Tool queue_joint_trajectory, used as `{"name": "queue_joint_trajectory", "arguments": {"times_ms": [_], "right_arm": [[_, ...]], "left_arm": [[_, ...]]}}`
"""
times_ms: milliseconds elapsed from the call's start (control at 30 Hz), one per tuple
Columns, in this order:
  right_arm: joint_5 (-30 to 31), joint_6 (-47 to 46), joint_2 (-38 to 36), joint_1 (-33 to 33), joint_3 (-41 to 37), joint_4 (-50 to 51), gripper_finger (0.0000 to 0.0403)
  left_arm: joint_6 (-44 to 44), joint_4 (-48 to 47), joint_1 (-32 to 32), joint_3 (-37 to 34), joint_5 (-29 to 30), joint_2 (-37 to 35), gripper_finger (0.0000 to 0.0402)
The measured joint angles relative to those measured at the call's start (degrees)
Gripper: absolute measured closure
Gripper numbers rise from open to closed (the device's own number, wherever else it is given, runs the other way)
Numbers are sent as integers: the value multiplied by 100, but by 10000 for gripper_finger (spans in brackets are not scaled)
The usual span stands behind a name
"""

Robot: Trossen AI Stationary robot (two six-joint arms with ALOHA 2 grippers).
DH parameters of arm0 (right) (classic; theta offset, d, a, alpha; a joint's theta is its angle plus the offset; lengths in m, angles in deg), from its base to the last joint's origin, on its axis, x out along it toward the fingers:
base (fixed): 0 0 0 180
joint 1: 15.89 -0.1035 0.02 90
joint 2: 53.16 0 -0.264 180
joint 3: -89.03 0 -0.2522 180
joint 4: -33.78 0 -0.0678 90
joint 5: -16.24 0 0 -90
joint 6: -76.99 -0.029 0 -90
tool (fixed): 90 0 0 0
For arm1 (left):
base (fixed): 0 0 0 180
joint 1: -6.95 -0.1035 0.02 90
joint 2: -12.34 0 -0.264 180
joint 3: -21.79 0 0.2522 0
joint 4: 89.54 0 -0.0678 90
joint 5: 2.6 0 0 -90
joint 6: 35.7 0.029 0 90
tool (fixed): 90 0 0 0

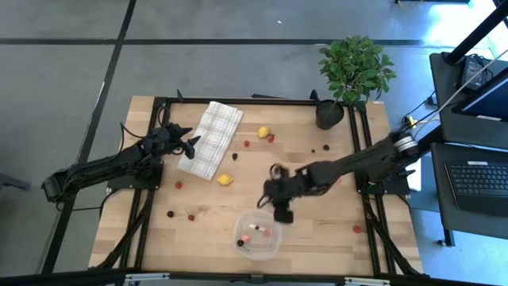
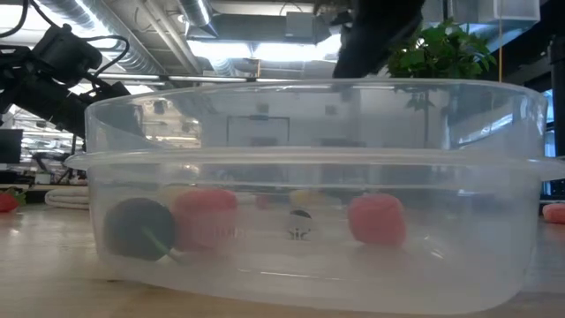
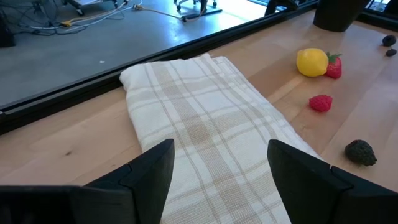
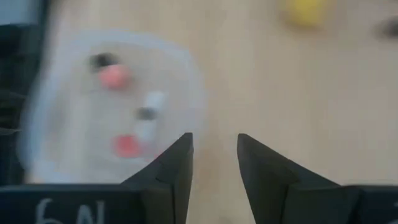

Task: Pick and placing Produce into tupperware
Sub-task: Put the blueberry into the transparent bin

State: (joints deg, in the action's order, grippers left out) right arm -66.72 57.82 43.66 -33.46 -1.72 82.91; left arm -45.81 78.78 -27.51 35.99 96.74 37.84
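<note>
The right gripper (image 4: pixel 213 163), jaws slightly apart and empty, is moving fast above the tupperware (image 1: pixel 274 245), clear of its rim.

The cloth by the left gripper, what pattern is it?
The cloth is white with tan checks, clearest in the left wrist view.

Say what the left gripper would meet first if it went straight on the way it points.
Probably the checked cloth: the open left gripper hovers right over its near end, aimed along it. Beyond lie scattered fruit pieces.
</note>
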Motion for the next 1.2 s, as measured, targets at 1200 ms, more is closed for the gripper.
{"name": "queue_joint_trajectory", "arguments": {"times_ms": [1200], "right_arm": [[39, -804, -1795, 3947, -2903, 811, 284]], "left_arm": [[-18, -3, 0, -2, -6, 4, 151]]}}
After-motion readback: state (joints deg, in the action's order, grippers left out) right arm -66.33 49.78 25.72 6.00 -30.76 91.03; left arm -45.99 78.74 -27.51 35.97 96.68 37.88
